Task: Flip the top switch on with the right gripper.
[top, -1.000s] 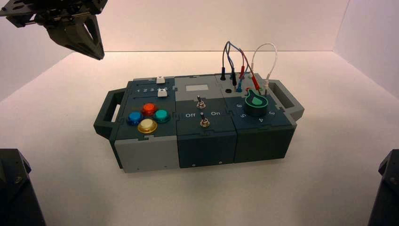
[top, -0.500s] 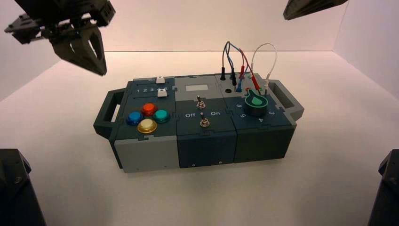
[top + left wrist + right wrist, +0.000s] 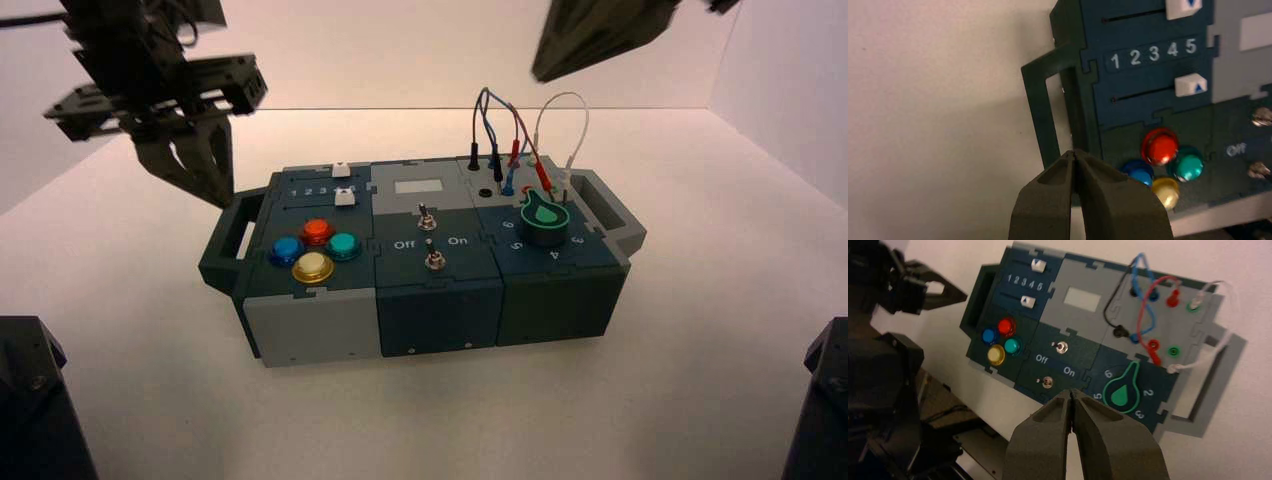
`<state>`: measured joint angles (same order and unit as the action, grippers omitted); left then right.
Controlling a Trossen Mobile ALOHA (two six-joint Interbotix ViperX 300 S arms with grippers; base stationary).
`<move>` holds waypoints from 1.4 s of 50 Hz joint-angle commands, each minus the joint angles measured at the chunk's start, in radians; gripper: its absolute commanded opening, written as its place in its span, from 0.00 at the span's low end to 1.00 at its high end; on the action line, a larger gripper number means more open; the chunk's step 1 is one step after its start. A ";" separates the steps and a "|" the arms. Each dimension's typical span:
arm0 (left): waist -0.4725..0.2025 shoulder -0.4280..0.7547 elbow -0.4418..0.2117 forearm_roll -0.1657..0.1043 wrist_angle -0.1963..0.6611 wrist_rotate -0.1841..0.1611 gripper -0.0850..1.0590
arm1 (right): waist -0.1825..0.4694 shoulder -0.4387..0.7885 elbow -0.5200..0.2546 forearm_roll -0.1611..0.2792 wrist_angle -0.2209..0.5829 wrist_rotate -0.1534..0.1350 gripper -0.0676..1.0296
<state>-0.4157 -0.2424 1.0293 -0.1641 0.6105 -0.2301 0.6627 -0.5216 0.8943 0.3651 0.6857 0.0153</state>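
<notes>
The top switch (image 3: 426,215) is a tiny silver toggle on the box's dark middle panel, behind the "Off / On" lettering. It also shows in the right wrist view (image 3: 1062,346) and at the edge of the left wrist view (image 3: 1262,116). My right gripper (image 3: 541,74) is shut and empty, high above the box's back right, well apart from the switch; its own view shows its tips closed (image 3: 1071,392). My left gripper (image 3: 217,197) is shut and empty, hovering over the box's left handle (image 3: 1040,117); its tips show closed in its own view (image 3: 1075,154).
The twin toggle (image 3: 434,259) stands in front of the top switch. Four coloured buttons (image 3: 313,247) and two white sliders (image 3: 344,183) sit on the box's left. A green knob (image 3: 545,221) and plugged wires (image 3: 520,140) are on its right.
My left gripper has come down and to the right, toward the box's left handle. My right gripper has entered at the top and moved down and left.
</notes>
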 commanded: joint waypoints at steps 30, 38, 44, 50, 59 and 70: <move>-0.002 0.252 -0.121 0.006 -0.103 0.021 0.05 | 0.058 0.222 -0.110 0.008 -0.012 0.002 0.04; -0.002 0.321 -0.143 0.008 -0.118 0.038 0.05 | 0.137 0.341 -0.195 0.020 0.009 0.014 0.04; -0.002 0.351 -0.143 0.009 -0.127 0.048 0.05 | 0.172 0.396 -0.229 0.021 0.012 0.032 0.04; -0.002 0.387 -0.144 0.012 -0.138 0.054 0.05 | 0.186 0.456 -0.259 0.032 0.018 0.048 0.04; -0.002 0.403 -0.155 0.014 -0.138 0.063 0.05 | 0.186 0.506 -0.287 0.063 0.028 0.048 0.04; -0.002 0.408 -0.160 0.014 -0.135 0.075 0.05 | 0.186 0.566 -0.324 0.074 0.028 0.064 0.04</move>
<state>-0.4034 0.0905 0.8744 -0.1565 0.5077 -0.2086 0.8437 0.0430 0.6075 0.4310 0.7148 0.0644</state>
